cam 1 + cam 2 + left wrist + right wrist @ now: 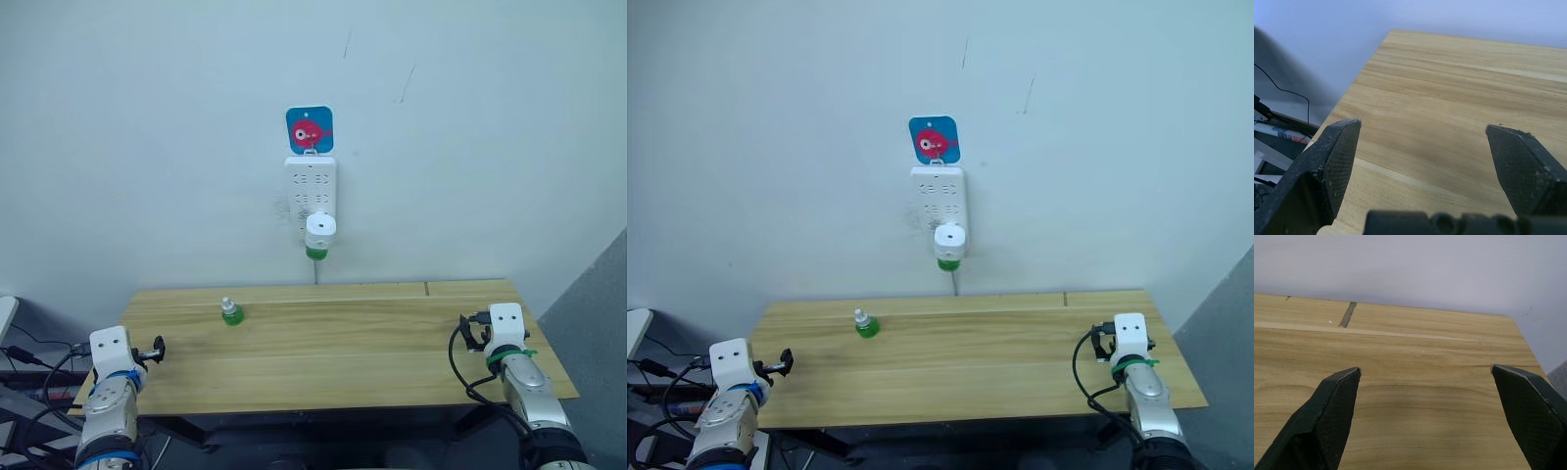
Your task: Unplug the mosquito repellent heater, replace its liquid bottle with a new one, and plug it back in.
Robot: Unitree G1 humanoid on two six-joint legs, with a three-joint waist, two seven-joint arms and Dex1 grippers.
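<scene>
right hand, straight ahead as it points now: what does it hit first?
Most likely the wall. The right hand is open over the table near its right edge, and bare wood runs ahead to the far edge. How steeply it tilts is unclear, so it could graze the tabletop before the wall.

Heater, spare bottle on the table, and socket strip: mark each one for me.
Heater point(320, 227), left eye view, on its white round body.
Spare bottle point(232, 313), left eye view, on its green base.
Socket strip point(311, 181), left eye view, on its white face above the heater.
</scene>
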